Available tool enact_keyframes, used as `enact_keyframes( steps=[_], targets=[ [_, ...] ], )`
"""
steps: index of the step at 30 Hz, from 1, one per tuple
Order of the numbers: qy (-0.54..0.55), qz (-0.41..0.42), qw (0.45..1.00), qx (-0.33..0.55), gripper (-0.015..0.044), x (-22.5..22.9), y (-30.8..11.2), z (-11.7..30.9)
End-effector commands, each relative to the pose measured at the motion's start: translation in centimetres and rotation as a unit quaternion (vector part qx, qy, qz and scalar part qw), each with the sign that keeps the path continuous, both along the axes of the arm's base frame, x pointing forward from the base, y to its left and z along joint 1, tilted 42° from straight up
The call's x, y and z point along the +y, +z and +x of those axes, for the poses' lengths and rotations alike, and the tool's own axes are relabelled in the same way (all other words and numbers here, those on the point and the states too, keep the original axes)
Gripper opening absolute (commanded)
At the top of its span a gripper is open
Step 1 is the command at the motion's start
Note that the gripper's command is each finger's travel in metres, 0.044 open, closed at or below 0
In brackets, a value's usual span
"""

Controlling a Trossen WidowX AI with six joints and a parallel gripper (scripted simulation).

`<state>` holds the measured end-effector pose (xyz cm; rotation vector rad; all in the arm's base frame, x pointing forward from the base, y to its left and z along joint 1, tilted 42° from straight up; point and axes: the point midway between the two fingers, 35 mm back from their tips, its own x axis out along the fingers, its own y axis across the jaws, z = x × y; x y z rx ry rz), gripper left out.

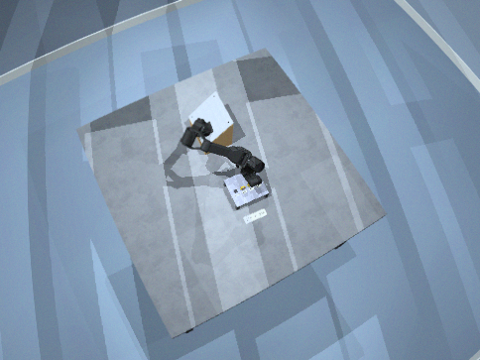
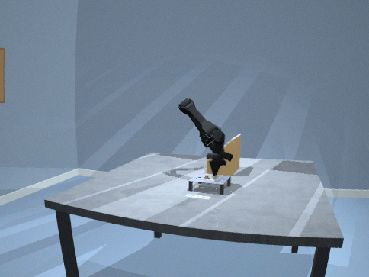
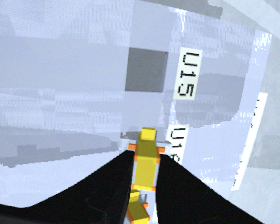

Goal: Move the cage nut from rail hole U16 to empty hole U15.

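The grey, mottled, rectangular desk (image 1: 134, 193) (image 2: 160, 210) directly carries 3 things. In the top view, a pale, 4-legged rectangular plate stand (image 1: 233, 195) (image 2: 196, 180) stands at 5 o'clock from a white-topped, tan-sided block (image 1: 212, 114) (image 2: 235, 158); a flat white strip (image 1: 255, 214) (image 2: 197, 197) lies near the stand's 5 o'clock side.
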<state>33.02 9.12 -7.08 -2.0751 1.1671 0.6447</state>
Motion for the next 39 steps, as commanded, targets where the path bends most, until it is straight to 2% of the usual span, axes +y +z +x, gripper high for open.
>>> enact_keyframes(
  steps=[1,39],
  targets=[
    [-0.002,0.003,1.0,0.002,0.0029,0.09,-0.04,0.05],
    [-0.012,0.001,1.0,0.013,0.0029,0.22,0.11,0.14]
  ],
)
